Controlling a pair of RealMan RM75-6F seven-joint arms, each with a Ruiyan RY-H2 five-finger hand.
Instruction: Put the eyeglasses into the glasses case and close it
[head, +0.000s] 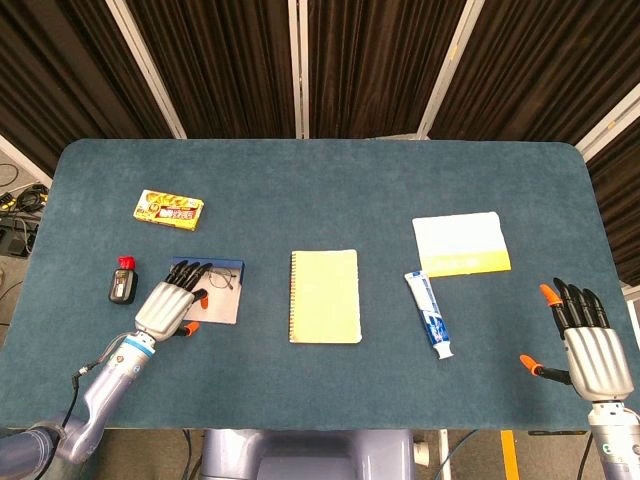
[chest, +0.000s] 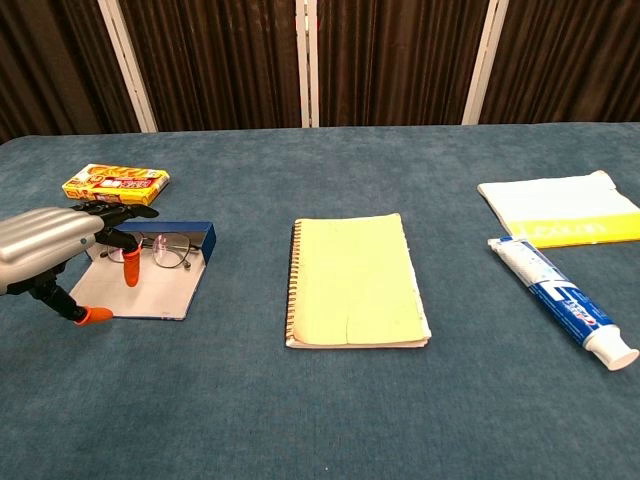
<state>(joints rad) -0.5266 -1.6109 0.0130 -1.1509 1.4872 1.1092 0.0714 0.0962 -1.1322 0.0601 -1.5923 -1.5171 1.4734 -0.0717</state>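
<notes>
A blue glasses case (chest: 150, 286) (head: 218, 304) lies flat with its lid laid out towards the table's front, at the left. Thin-framed eyeglasses (chest: 168, 252) (head: 221, 278) lie in its far part by the blue wall. My left hand (chest: 45, 245) (head: 172, 303) hovers over the case's left side with fingers spread and nothing held; its fingertips (chest: 130, 268) reach towards the glasses. At the front right corner my right hand (head: 588, 345) is open, palm down, far from the case. The chest view does not show it.
A yellow notepad (head: 325, 296) lies mid-table. A toothpaste tube (head: 430, 314) and a white and yellow packet (head: 461, 243) lie to the right. A yellow snack box (head: 170, 209) sits behind the case, and a small black bottle with a red cap (head: 121, 283) lies to its left.
</notes>
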